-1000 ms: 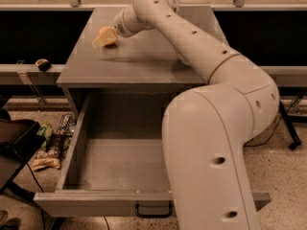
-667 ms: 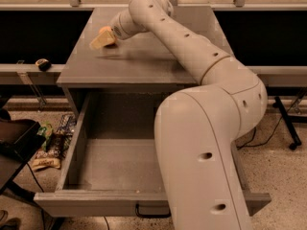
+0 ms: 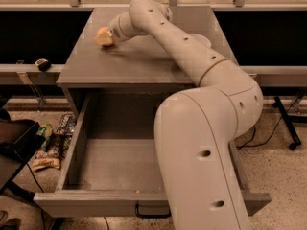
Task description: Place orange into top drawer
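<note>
The robot's arm (image 3: 206,128) takes up the largest share of the camera view, rising from the lower right foreground and reaching up and left across the grey cabinet top (image 3: 124,66). Its bulk hides the right part of the top drawer (image 3: 76,143), part of the drawer's right wall included. The top drawer stands pulled fully out below the cabinet top; its speckled grey floor is bare where visible, and the black handle (image 3: 152,211) on its front is partly cut off by the arm. A white bowl (image 3: 201,39) sits towards the right rear of the cabinet top, showing only as a pale rim behind the arm. The gripper (image 3: 109,34) is at the left rear of the cabinet top, pointing left and held low over the surface. The orange (image 3: 102,36) lies right at the gripper's tip, on its left end, over the cabinet top and well apart from the drawer; a shadow falls on the surface beneath it. Whether the gripper is clamped on the orange or merely against it cannot be told, nor whether the fruit touches the surface. Clutter (image 3: 48,147) lies on the floor left of the drawer, its items not identifiable. A small dark object (image 3: 42,64) rests on the rail to the left.
</note>
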